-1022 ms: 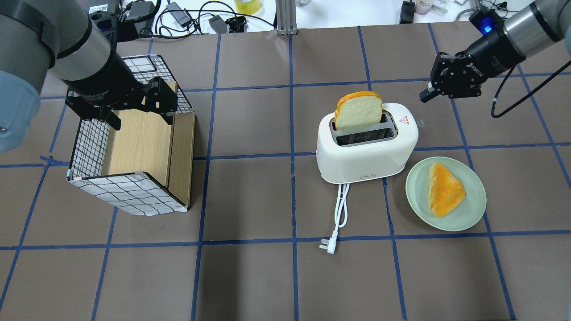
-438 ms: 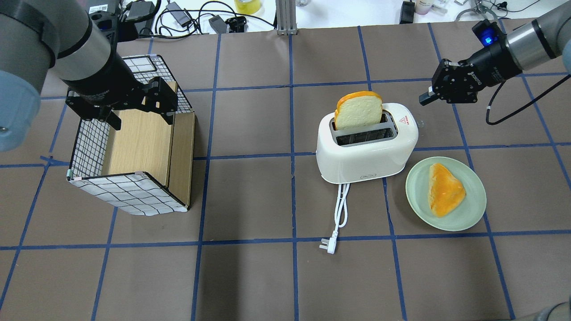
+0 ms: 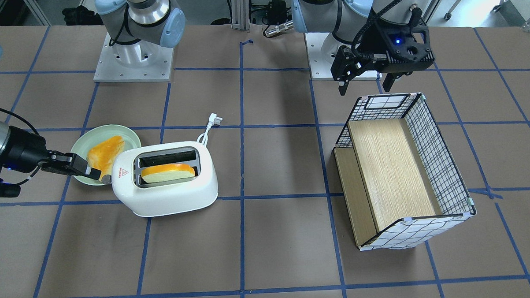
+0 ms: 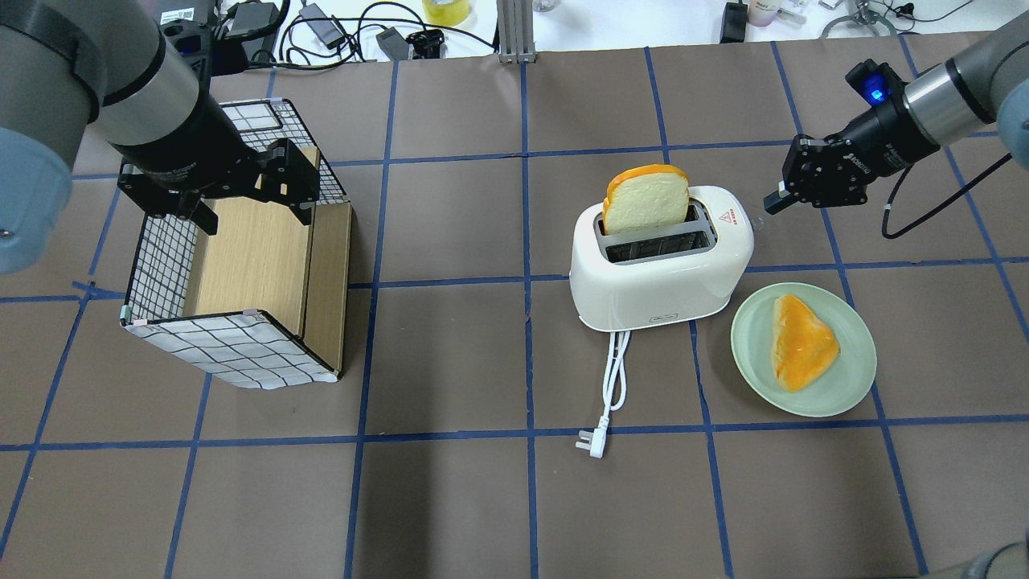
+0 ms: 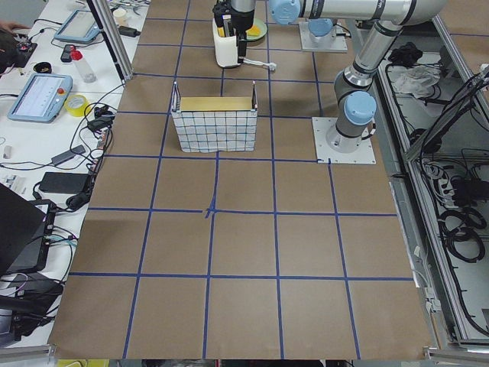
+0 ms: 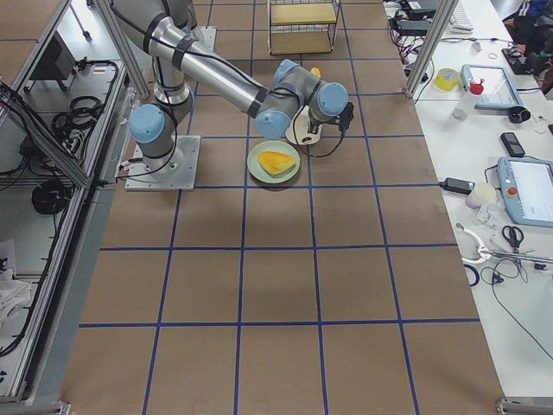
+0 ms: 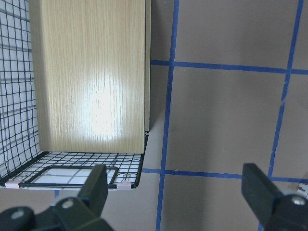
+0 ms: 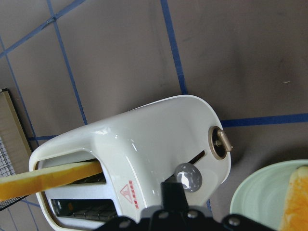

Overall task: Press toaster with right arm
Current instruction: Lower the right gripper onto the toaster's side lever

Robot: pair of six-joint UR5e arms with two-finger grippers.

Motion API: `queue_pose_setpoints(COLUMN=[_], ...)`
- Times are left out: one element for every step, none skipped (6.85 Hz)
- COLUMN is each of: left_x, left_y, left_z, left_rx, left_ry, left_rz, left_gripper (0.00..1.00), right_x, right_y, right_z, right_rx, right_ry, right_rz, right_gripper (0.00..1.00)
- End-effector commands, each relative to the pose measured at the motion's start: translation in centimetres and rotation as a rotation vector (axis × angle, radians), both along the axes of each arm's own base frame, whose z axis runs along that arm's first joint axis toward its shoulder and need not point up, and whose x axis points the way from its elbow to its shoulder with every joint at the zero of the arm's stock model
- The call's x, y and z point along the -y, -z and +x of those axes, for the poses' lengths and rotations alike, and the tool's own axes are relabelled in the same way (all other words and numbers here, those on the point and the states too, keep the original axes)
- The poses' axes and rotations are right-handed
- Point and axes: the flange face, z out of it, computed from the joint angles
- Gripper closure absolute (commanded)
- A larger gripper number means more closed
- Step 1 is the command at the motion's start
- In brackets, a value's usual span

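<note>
Fingers (image 8: 172, 195) of the right gripper (image 4: 775, 200) are clenched together on nothing, their tips just beside the toaster's (image 4: 659, 277) end, at about 2 o'clock of it in the overhead view. The left gripper (image 7: 178, 185) hangs released over the grid-patterned box (image 4: 233, 354), well apart at 9 o'clock.

The toaster stands on the counter (image 4: 450, 498) near 3 o'clock of its middle, with a bread slice (image 4: 647, 201) upright in the far slot.

It looks like a light, hollow, glossy plastic shell, so a sideways shove would likely slide it or tip it. There is nothing here to grip. The place to work is the small grey lever knob (image 8: 187, 177) on the end face, pushed straight down along its slit, keeping clear of the dial (image 8: 219, 143) at its 1 o'clock.

From overhead that end face is turned away and the knob is hidden. In the wrist view the finger covers the lower slit, so I cannot tell whether the tips touch the knob. Both side views show the toaster too small to help.
</note>
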Motion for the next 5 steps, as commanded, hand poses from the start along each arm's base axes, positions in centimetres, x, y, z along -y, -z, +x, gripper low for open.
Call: queue_pose_setpoints(left_x=[0.00, 0.00, 0.00, 0.00, 0.02], left_y=[0.00, 0.00, 0.00, 0.00, 0.00], left_z=[-0.01, -0.01, -0.01, -0.03, 0.06], left_rx=[0.000, 0.000, 0.000, -0.001, 0.000], left_ry=[0.000, 0.000, 0.000, 0.000, -0.001], left_rz=[0.000, 0.000, 0.000, 0.000, 0.000], left_gripper=[0.00, 0.00, 0.00, 0.00, 0.00], right_x=[-0.32, -0.45, -0.49, -0.47, -0.52], right_y=[1.15, 1.19, 1.13, 1.19, 1.14], right_z=[0.06, 0.22, 0.34, 0.41, 0.45], right_rx=[-0.006, 0.001, 0.004, 0.014, 0.017], right_ry=[-0.074, -0.117, -0.146, -0.198, -0.199], right_rz=[-0.049, -0.071, -0.090, -0.128, -0.127], right_gripper=[1.00, 1.00, 1.00, 1.00, 1.00])
